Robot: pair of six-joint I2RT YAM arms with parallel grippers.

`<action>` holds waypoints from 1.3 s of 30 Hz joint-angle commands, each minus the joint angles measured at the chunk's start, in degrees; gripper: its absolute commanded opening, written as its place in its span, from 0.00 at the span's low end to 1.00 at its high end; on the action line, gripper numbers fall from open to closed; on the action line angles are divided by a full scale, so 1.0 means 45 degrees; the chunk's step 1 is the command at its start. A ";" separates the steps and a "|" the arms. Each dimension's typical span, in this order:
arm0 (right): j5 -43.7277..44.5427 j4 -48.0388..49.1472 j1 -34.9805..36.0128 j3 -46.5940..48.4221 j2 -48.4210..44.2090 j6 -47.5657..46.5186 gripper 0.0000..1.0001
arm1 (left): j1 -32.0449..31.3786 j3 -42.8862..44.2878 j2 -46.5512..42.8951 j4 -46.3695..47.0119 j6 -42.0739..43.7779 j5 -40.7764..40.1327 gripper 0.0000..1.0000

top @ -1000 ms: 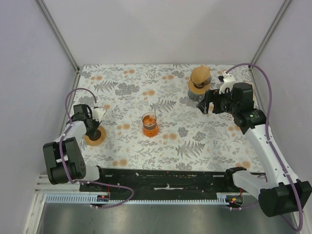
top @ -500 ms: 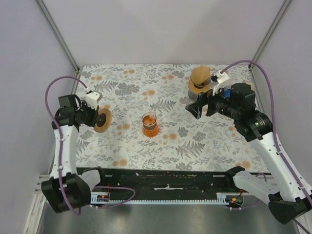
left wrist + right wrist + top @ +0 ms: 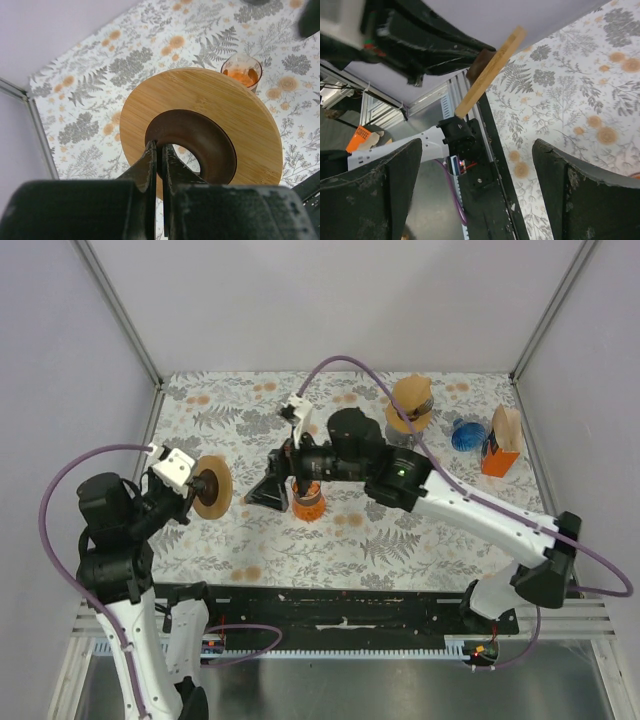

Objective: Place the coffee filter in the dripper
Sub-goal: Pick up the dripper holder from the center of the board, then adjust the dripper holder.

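The dripper is a bamboo ring with a dark brown funnel. My left gripper is shut on its inner rim and holds it off the table, on edge. The left wrist view shows the dripper with the gripper clamped on the funnel lip. The brown paper coffee filter sits on a dark stand at the back right. My right gripper is open and empty, reaching across the middle towards the dripper. The right wrist view shows the dripper edge-on.
A small glass beaker with orange contents stands mid-table under the right arm; it also shows in the left wrist view. A blue object and an orange carton stand at the right back. The floral tablecloth covers the table.
My left arm lifted the dripper off the table and tilted it on edge. My right arm swung from the back right, by the filter, across to the centre-left, uncovering the blue object and carton.
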 commanded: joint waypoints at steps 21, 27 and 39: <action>-0.1541 0.1909 0.0227 0.2579 0.2624 0.1327 0.91 | 0.0015 0.1138 -0.0771 0.0002 -0.0413 -0.0289 0.02; -0.1694 0.1792 0.0286 0.3690 0.4046 0.1834 0.83 | 0.0093 0.1784 -0.0594 -0.0057 -0.0922 0.0473 0.02; -0.0275 0.1285 0.0247 0.3148 0.2978 -0.1047 0.00 | 0.0151 0.1042 -0.0712 -0.0057 -0.1660 0.1213 0.39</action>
